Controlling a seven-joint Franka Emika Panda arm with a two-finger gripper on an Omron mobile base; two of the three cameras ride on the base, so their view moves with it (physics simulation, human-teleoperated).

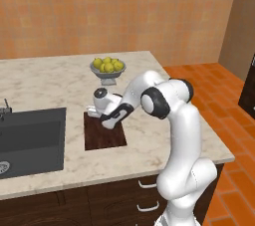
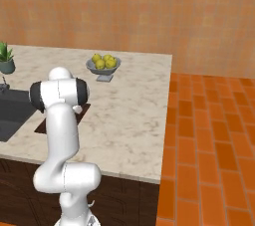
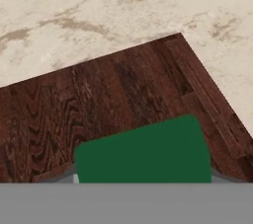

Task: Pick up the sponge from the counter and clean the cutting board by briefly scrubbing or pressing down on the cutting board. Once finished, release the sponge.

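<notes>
From the left base view I see the cutting board (image 1: 104, 135), a thin dark wood-grain rectangle, lying flat on the marbled counter (image 1: 45, 83) beside the grey sink basin (image 1: 32, 140); the gripper (image 1: 93, 112) sits low at the board's far edge. A bowl of lemons (image 1: 107, 67) stands beyond.

From the right, my arm hides most of the board (image 2: 83, 110); bare stone spreads rightward to the counter's edge.

In the hand view, the sponge (image 3: 146, 154), its green top smooth and flat, sits gripped between the jaws over the board, one board corner near.

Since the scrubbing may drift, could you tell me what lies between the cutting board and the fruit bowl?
In the left base view, bare counter lies between the cutting board and the fruit bowl.
</notes>
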